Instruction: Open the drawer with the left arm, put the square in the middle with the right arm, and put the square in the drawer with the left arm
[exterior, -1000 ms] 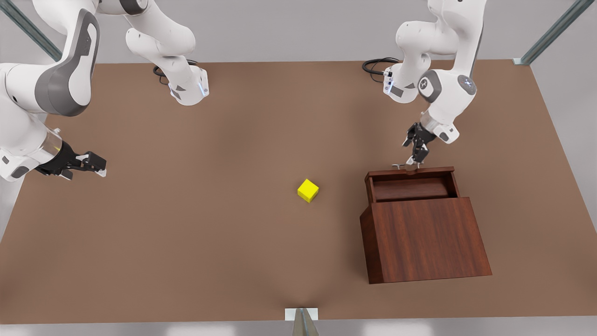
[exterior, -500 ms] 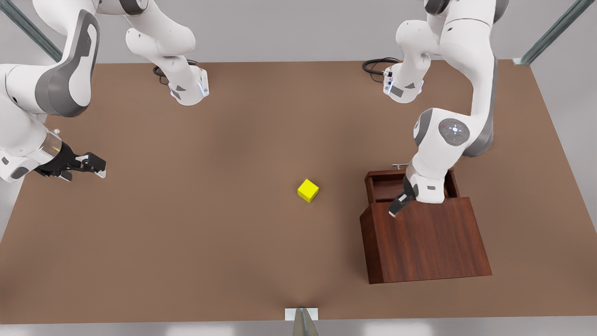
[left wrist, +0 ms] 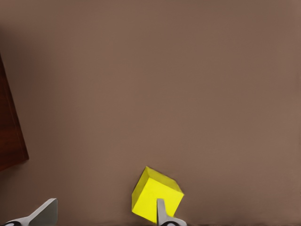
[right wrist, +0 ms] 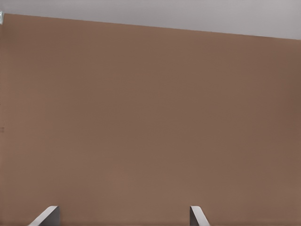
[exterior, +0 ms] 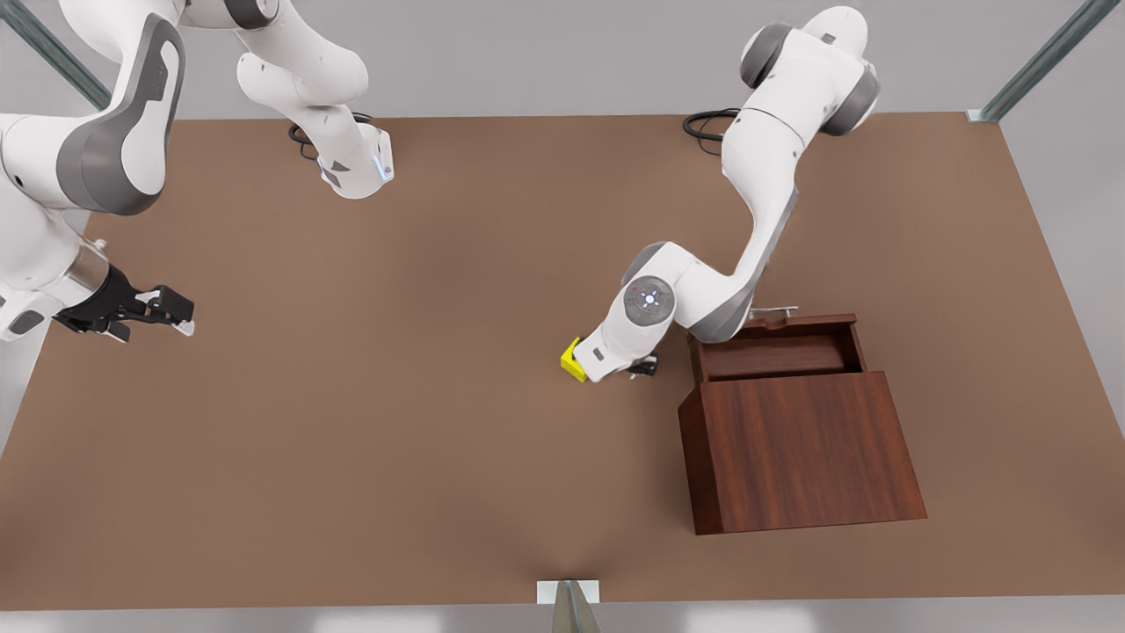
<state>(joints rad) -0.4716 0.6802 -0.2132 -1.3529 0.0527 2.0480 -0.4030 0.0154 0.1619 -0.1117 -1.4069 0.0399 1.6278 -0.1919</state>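
While the left gripper [left wrist: 103, 217] hangs open over it, the square [left wrist: 155, 194] shows plain bright-yellow faces. Far left in the front view, the right gripper [exterior: 176, 315] waits, spread.

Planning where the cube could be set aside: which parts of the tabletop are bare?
Bare tabletop runs between the right gripper and the yellow cube. It is crowded where the left gripper, open, hangs over the cube beside the open drawer.

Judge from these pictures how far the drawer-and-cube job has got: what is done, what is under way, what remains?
Done: the drawer stands pulled open, and the square sits mid-table. Under way: the left gripper, open, hangs over the square with one finger in front of it, not gripping. Left: grasp it and put it in the drawer. The right gripper waits, open, at the front view's left.
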